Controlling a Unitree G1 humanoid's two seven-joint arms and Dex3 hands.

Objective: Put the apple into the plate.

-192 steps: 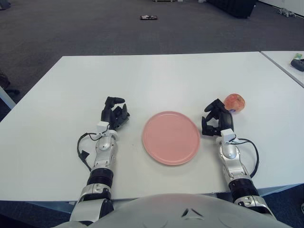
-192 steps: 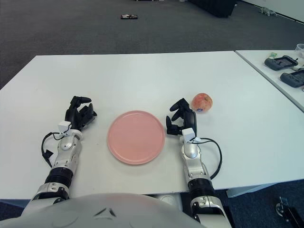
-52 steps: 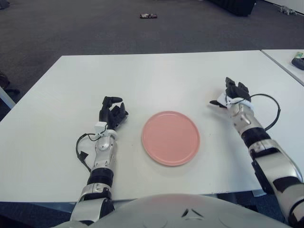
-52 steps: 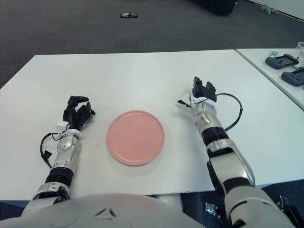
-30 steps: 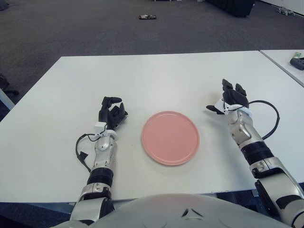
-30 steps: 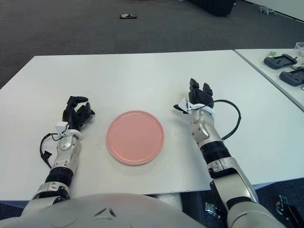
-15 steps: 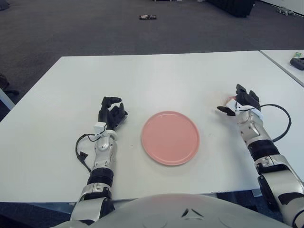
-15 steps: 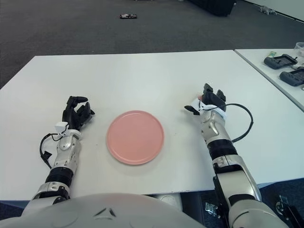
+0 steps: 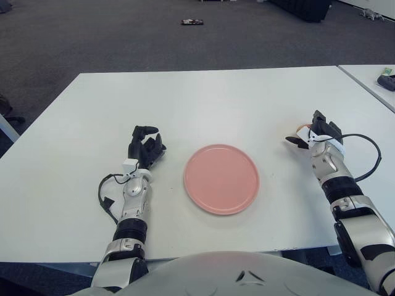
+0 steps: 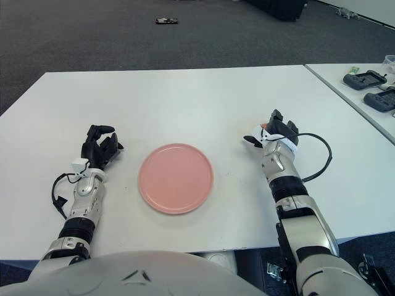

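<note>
Right hand [image 9: 316,133] at apple [image 9: 300,129], grasp unclear, right of pink plate [image 9: 221,179], left hand [image 9: 144,150] loosely curled

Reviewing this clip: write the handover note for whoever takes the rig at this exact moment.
Right hand: right of the plate, fingers at the apple, of which only a sliver shows; whether the grasp is firm, or there is one yet, can't be judged.
Left hand: idle, left of the plate, fingers curled, holding nothing.
Plate: pink, near the table's front edge, nothing in it.
Done: apple reached.
Left: make sure of the grasp on the apple, carry it leftward over the plate, set it down, release.
</note>
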